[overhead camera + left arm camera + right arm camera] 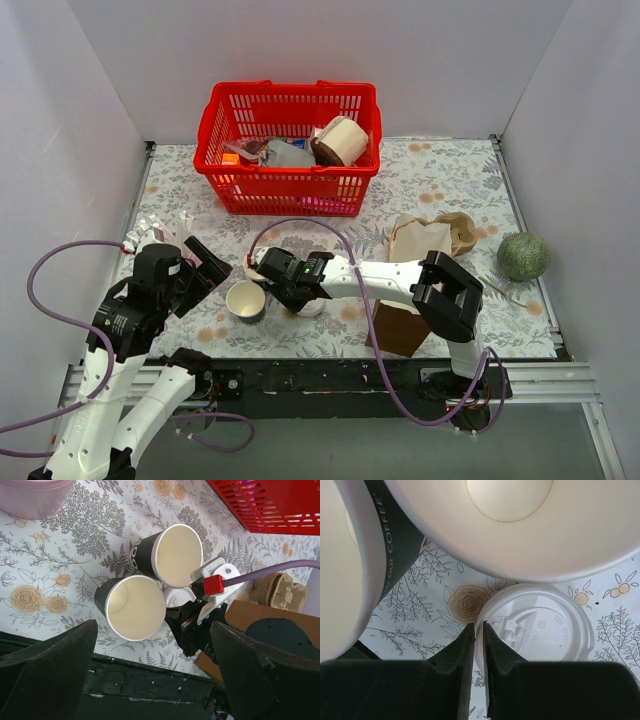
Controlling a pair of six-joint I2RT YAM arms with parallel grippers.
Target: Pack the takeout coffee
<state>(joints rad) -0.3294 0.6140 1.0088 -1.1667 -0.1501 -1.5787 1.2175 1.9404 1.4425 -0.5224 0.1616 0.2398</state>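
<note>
No cup with a lid on shows, but the takeout coffee cups are in view. Two lidless dark cups with cream insides stand together: one (pixel 245 300) (pixel 136 607) near the front edge, the other (pixel 175 555) (pixel 510 520) just behind it. A loose white lid (pixel 545 625) (pixel 179 596) lies flat on the cloth beside them. My right gripper (pixel 480 630) (pixel 290 295) is low over the table, its fingers pinched on the lid's near rim. My left gripper (pixel 155 680) (pixel 205 265) hangs wide open above the front edge, holding nothing.
A red basket (pixel 290 88) at the back holds several items, among them a brown round thing with a pale end (pixel 340 140). A brown box (pixel 400 328), a paper carrier (pixel 430 238) and a green ball (pixel 524 256) sit to the right. A pink bowl (pixel 35 495) is to the left.
</note>
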